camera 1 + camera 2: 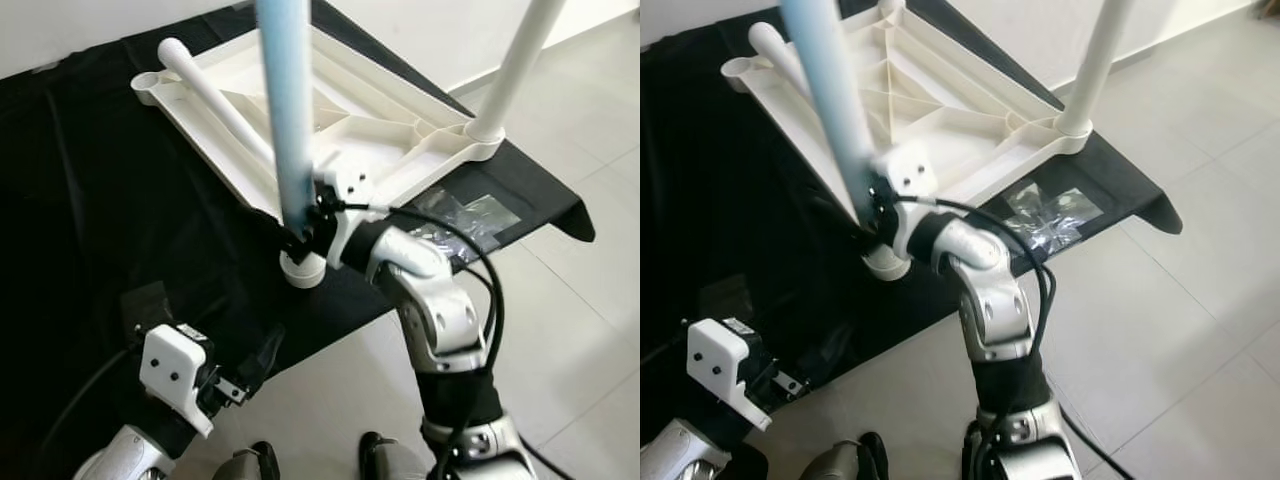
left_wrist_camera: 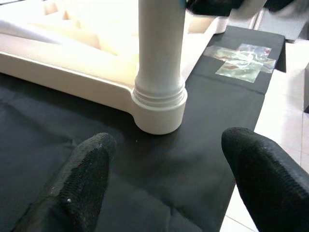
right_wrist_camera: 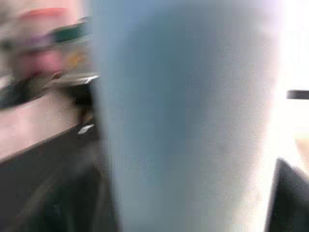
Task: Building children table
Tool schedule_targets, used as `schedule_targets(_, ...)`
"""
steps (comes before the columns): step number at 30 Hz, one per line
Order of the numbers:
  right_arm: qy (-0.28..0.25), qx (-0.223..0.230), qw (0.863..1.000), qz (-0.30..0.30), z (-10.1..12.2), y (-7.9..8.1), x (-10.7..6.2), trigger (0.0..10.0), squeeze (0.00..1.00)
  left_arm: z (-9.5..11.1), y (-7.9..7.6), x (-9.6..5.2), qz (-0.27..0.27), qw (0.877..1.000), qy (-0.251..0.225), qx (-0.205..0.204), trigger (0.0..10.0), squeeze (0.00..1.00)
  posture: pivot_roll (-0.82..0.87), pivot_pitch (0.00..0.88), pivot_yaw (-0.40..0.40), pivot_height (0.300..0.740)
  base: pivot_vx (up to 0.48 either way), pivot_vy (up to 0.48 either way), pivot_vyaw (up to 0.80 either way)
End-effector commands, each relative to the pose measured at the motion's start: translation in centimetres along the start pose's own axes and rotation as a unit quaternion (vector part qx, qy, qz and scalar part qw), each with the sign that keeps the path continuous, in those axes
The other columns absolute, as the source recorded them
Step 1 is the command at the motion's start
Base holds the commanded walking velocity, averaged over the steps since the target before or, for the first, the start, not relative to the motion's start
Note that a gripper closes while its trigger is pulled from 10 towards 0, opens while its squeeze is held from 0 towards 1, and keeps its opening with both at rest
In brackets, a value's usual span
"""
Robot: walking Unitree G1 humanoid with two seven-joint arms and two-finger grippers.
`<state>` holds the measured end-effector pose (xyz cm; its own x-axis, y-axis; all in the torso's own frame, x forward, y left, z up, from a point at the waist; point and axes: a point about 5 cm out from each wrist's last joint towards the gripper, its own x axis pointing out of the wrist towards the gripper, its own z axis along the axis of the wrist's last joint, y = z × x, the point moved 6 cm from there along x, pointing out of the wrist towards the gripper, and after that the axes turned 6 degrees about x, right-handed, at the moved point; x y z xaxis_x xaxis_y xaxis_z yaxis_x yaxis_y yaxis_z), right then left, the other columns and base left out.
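Table leg (image 1: 290, 130) top cut off, right gripper (image 1: 305, 228) fingers hidden

Bright daylight; right wrist view heavily blurred.

— What's on the black cloth (image 1: 100, 220)?

— A white children's table top (image 1: 330, 120), lying upside down. One white leg (image 1: 515, 70) stands in its far right corner socket; another white leg (image 1: 215, 100) lies loose across the ribs.

— And the arms?

— The right gripper (image 1: 305, 225) is clamped on a pale blue leg (image 1: 288, 110), upright in the near corner socket (image 1: 303, 270). The left gripper (image 1: 255, 365) hangs low, near the cloth's edge. Small plastic bags (image 1: 465, 215) lie beside the top.
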<state>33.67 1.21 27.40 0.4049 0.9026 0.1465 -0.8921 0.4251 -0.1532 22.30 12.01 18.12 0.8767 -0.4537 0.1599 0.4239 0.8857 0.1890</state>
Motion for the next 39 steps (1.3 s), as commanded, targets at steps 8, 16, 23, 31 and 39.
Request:
schedule_targets(8, 0.048, -0.036, 0.968, 0.243, 0.0, 2.7, -1.5, 10.0, 1.0, -0.6, -0.1, -0.5, 0.006, 1.0, 0.015, -0.003, 10.0, 0.0, 0.0, 0.263, 0.029, 0.74, 0.0, 0.0, 0.0)
schedule_targets(16, 0.045, -0.01, 0.947, 0.317, 1.3, 1.5, -0.3, 10.0, 0.0, -0.5, -0.2, -0.7, 0.006, 1.0, 0.018, -0.005, 10.0, 0.0, 0.02, 0.274, 0.034, 0.74, 0.0, 0.0, 0.0)
schedule_targets(23, 0.062, -0.006, 0.939, 0.338, 0.5, 1.4, -0.5, 10.0, 0.0, -0.5, -0.3, -0.9, 0.006, 1.0, 0.02, -0.007, 10.0, 0.0, 0.03, 0.277, 0.032, 0.74, 0.0, 0.0, 0.0)
schedule_targets(31, 0.065, 0.011, 0.933, 0.353, -0.1, 1.4, -0.7, 0.0, 0.0, -0.4, -0.2, -1.0, 0.007, 1.0, 0.021, -0.011, 10.0, 0.0, 0.07, 0.286, 0.04, 0.74, 0.0, 0.0, 0.0)
schedule_targets(39, 0.07, 0.014, 0.93, 0.36, -0.3, 0.7, -1.4, 0.0, 0.0, -0.5, -0.1, -0.9, 0.008, 1.0, 0.022, -0.011, 10.0, 0.0, 0.07, 0.281, 0.041, 0.74, 0.0, 0.0, 0.0)
